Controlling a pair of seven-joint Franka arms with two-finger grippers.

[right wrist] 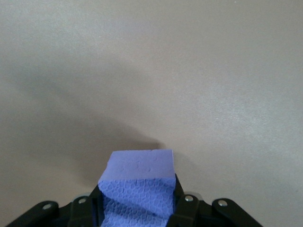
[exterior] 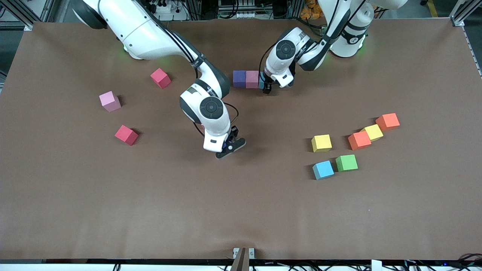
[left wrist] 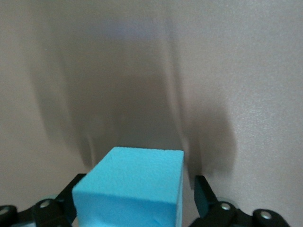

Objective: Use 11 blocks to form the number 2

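Observation:
A row of blocks lies near the arms' bases: a purple block (exterior: 239, 78), a pink one (exterior: 252, 79), and a light blue block (exterior: 260, 83) (left wrist: 135, 182) at the end. My left gripper (exterior: 267, 89) (left wrist: 136, 197) stands open around that light blue block, with a gap beside one finger (left wrist: 202, 195). My right gripper (exterior: 229, 145) (right wrist: 137, 201) is over the middle of the table, shut on a second purple block (right wrist: 140, 171), which is squeezed between the pads. In the front view that purple block is almost hidden by the hand.
Toward the right arm's end lie a red block (exterior: 160, 78), a pink one (exterior: 110, 101) and another red one (exterior: 126, 134). Toward the left arm's end lie yellow (exterior: 321, 143), orange (exterior: 359, 140), yellow (exterior: 372, 131), orange (exterior: 388, 121), green (exterior: 346, 162) and light blue (exterior: 323, 169) blocks.

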